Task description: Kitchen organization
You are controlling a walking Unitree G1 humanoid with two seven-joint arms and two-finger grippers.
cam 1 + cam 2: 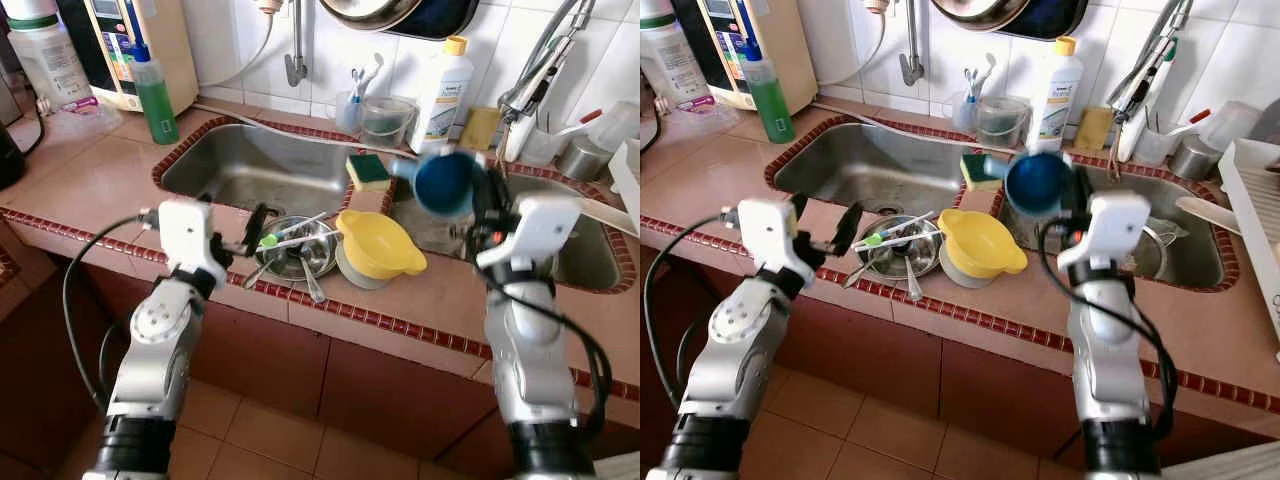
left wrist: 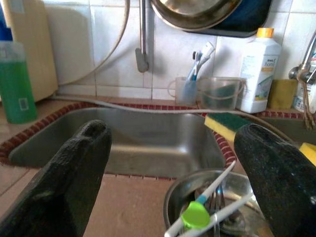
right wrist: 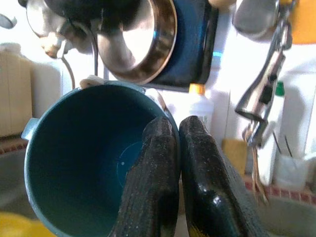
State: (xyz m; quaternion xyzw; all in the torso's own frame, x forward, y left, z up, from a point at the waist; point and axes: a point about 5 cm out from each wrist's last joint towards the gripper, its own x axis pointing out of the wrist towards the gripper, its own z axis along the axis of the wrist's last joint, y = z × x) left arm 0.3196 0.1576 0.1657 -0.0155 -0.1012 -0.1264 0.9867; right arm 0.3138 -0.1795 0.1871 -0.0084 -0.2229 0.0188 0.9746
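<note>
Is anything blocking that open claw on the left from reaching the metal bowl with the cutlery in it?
Nothing visible does. The left end effector hangs open right beside the steel bowl, with bare counter beneath it. Cutlery and a green-tipped utensil stick out over the bowl's rim toward the fingers, so a grab at the rim might catch them.

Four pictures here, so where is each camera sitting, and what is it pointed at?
Left eye view: on the head, looking down at the tiled counter and both silver arms.
Right eye view: beside it, same scene; the right gripper holds a blue cup.
Left wrist view: along the left gripper, open, toward the steel bowl of utensils.
Right wrist view: along that gripper's fingers, pinching the cup rim.
Shared: the white bottle.
</note>
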